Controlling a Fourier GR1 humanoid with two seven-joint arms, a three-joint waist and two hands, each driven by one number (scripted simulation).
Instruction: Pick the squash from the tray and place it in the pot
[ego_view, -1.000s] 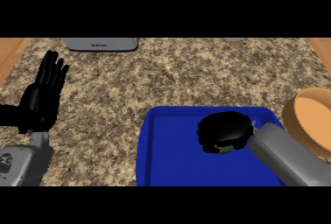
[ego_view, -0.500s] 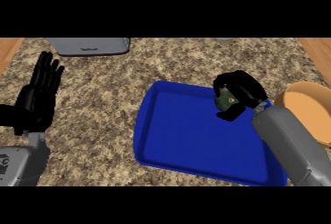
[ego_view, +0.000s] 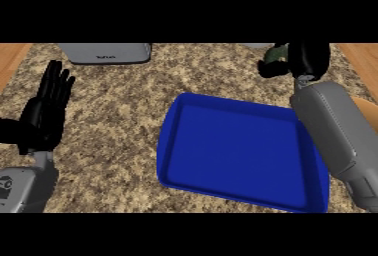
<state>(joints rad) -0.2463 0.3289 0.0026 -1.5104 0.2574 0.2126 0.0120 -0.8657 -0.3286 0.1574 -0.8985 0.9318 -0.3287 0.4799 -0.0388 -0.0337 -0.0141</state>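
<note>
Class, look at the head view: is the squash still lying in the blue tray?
No, the blue tray holds nothing, and the dark green squash is in the right hand, lifted past the tray's far edge.

Lighting: even, moderately bright, diffuse; no single source can be made out
Shadows: faint; a soft dark edge lies under the blue tray (ego_view: 221, 150) along its left and lower rim on the speckled surface (ego_view: 118, 125); none distinct beneath the arms
Glare: none; a mild sheen on the grey right forearm (ego_view: 336, 130), lighter along its upper side
Dark areas: left hand (ego_view: 40, 120) and right hand (ego_view: 306, 57) read as near-solid black, their fingers hard to separate
Edges: straight lines stay straight; no visible bending toward the borders
Focus: uniform throughout
</note>
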